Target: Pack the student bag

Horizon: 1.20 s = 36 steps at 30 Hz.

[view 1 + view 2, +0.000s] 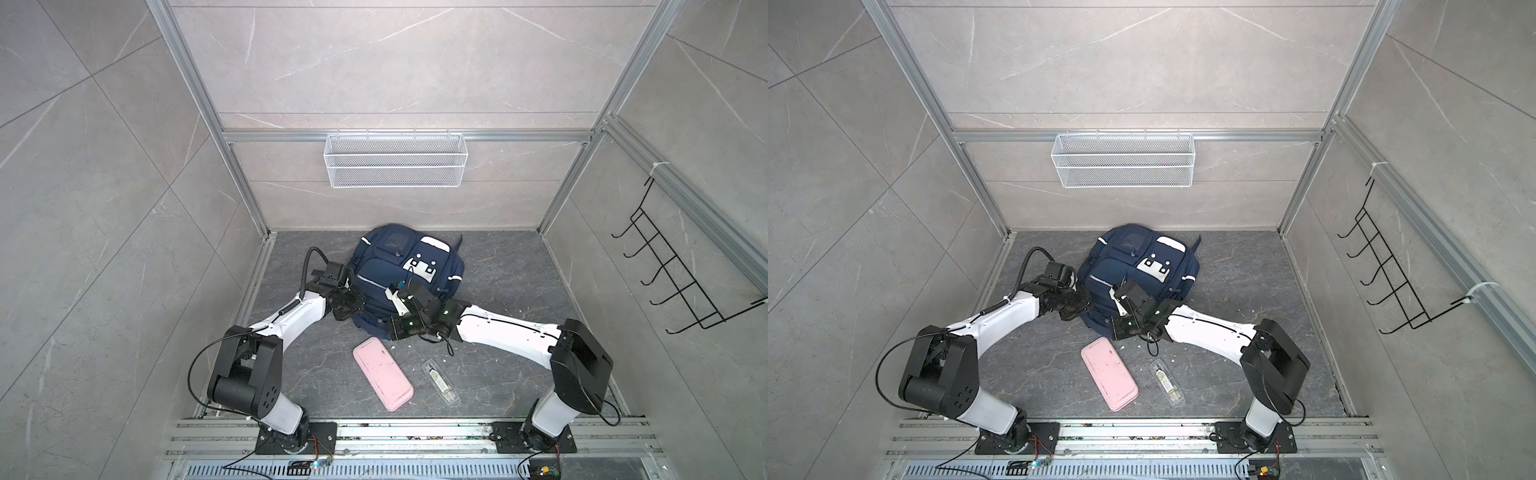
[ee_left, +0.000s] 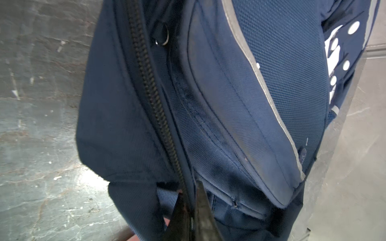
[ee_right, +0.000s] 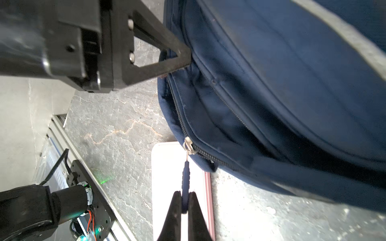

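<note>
The large navy-blue fabric student bag [image 1: 376, 270] lies mid-frame in both top views. The right gripper [image 3: 184, 201] is clamped on its slim blue zipper pull [image 3: 185, 175]. The left gripper [image 2: 189, 194], closed, pinches bag fabric by the black zipper teeth [image 2: 153, 100]. Draw the pull along them, left bracing.

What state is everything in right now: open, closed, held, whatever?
Navy-blue fabric backpack: lying on floor, looks zipped shut.
Left gripper: shut on backpack's fabric.
Right gripper: shut on blue zipper pull.
Flat pink rectangular case: closed, lying flat.
Clear oblong plastic case: lying flat, something inside.
White wire-mesh basket: hanging, empty.
</note>
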Each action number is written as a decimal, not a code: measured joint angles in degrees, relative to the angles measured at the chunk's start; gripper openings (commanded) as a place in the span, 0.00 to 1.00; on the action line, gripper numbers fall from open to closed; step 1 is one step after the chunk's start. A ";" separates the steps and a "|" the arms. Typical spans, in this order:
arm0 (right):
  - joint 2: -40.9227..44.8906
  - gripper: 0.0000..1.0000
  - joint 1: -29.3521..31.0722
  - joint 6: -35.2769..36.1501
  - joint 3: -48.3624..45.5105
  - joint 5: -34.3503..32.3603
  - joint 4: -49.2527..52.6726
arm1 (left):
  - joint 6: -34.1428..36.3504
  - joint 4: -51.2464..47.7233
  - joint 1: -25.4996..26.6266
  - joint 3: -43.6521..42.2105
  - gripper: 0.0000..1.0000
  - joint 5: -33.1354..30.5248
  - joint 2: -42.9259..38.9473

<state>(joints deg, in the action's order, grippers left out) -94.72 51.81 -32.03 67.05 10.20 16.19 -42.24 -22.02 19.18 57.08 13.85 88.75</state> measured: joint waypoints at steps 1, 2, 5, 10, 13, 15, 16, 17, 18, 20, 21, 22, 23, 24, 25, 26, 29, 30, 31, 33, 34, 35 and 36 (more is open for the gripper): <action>1.09 0.00 -0.22 -0.20 -0.76 -0.22 -0.17 | 0.00 0.00 0.02 0.00 0.00 0.44 0.00; 1.81 0.00 -0.42 -0.39 -1.20 -0.35 -0.24 | 0.00 0.00 0.07 0.00 0.00 1.01 0.00; 2.08 0.00 -0.63 -0.83 -1.36 0.07 -0.31 | 0.00 0.00 0.17 0.02 0.00 1.46 0.02; 1.11 0.00 -0.61 -1.81 -1.29 0.94 -1.03 | 0.35 -0.31 1.22 0.39 0.46 1.14 -0.17; -0.70 0.00 -0.61 -1.88 0.22 1.68 -0.81 | 0.31 -0.52 2.51 0.44 0.55 1.14 -1.97; -1.68 0.00 -0.61 -1.88 1.92 1.90 -0.15 | 0.15 -0.72 3.61 0.44 0.55 1.07 -4.02; -2.12 0.00 -0.63 -1.88 2.99 1.88 0.26 | 0.11 -0.72 4.31 0.42 0.55 1.14 -5.31; -2.43 0.00 -0.68 -1.90 3.98 1.86 0.48 | 0.02 -0.68 5.07 0.42 0.55 1.20 -6.60; -2.58 0.00 -0.68 -1.90 4.55 1.88 0.61 | -0.02 -0.68 5.62 0.42 0.55 1.22 -7.48; -2.58 0.00 -0.85 -1.97 5.51 1.88 0.87 | -0.02 -0.66 6.69 0.33 0.55 1.20 -9.01; -2.58 0.00 -0.92 -2.10 5.88 1.88 1.05 | -0.02 -0.66 7.02 0.20 0.55 1.16 -9.25; -2.58 0.00 -0.98 -2.16 6.14 1.88 1.16 | -0.02 -0.66 7.19 0.04 0.55 1.05 -9.22; -2.58 0.00 -1.09 -2.32 6.21 1.86 1.20 | -0.02 -0.66 7.19 -0.22 0.55 0.96 -9.05; -2.58 0.00 -1.22 -2.36 6.21 1.86 1.36 | -0.02 -0.66 7.13 -0.46 0.54 0.90 -8.90; -2.58 0.00 -1.31 -2.51 6.21 1.84 1.70 | -0.02 -0.68 7.13 -0.66 0.53 0.76 -8.68; -2.56 0.00 -1.38 -2.54 6.21 1.81 2.12 | -0.04 -0.68 7.04 -0.81 0.52 0.66 -8.50; -2.01 0.00 -1.73 -2.54 6.21 1.64 3.23 | -0.11 -0.74 7.04 -0.94 0.52 -0.07 -8.46; -1.70 0.00 -1.95 -2.54 6.21 1.64 3.43 | -0.11 -0.74 7.04 -0.94 0.52 -0.24 -8.46; -1.29 0.00 -2.21 -2.54 6.21 1.62 3.69 | -0.11 -0.79 7.04 -0.94 0.52 -0.35 -8.48; -0.39 0.00 -2.80 -2.54 6.21 1.60 4.02 | -0.11 -0.94 7.04 -0.94 0.52 -0.42 -8.70; 0.00 0.00 -3.04 -2.54 6.21 1.62 4.24 | -0.11 -1.01 7.04 -1.01 0.52 -0.39 -8.98; 0.37 0.00 -3.26 -2.51 6.21 1.62 4.55 | -0.11 -1.05 7.04 -1.16 0.53 -0.39 -9.42; 0.61 0.00 -3.39 -2.51 6.23 1.62 4.72 | -0.11 -1.14 7.04 -1.36 0.53 -0.42 -9.92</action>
<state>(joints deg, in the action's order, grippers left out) -94.11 48.42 -34.54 73.28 11.81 20.91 -42.35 -23.16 26.22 55.72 13.43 78.83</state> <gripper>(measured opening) 0.075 0.525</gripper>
